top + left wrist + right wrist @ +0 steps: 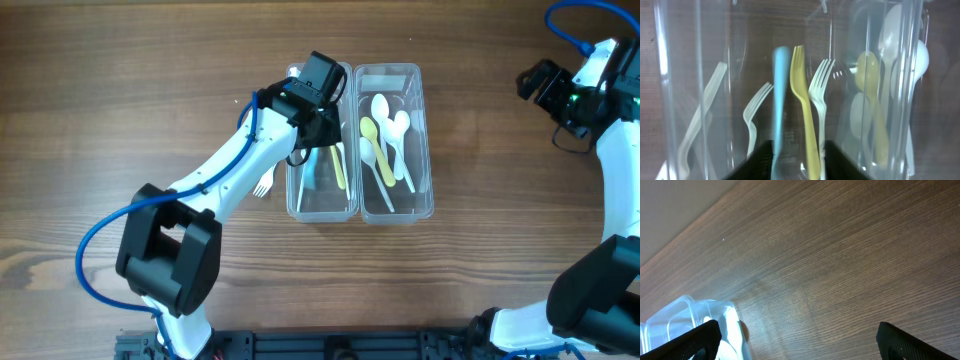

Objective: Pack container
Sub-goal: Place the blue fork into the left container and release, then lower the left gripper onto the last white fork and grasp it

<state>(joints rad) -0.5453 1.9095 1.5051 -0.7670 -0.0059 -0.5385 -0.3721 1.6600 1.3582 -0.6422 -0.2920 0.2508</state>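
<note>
Two clear plastic containers stand side by side. The left container holds forks: a yellow fork, white forks and a blurred blue utensil. The right container holds white and yellow spoons. My left gripper hangs over the far end of the left container. In the left wrist view the left gripper has its fingers apart; the blue utensil's handle lies against the left finger and the yellow fork near the right one. My right gripper is open and empty at the far right, above bare table.
A white fork lies on the wooden table just left of the left container, under my left arm. A corner of the right container shows at the lower left of the right wrist view.
</note>
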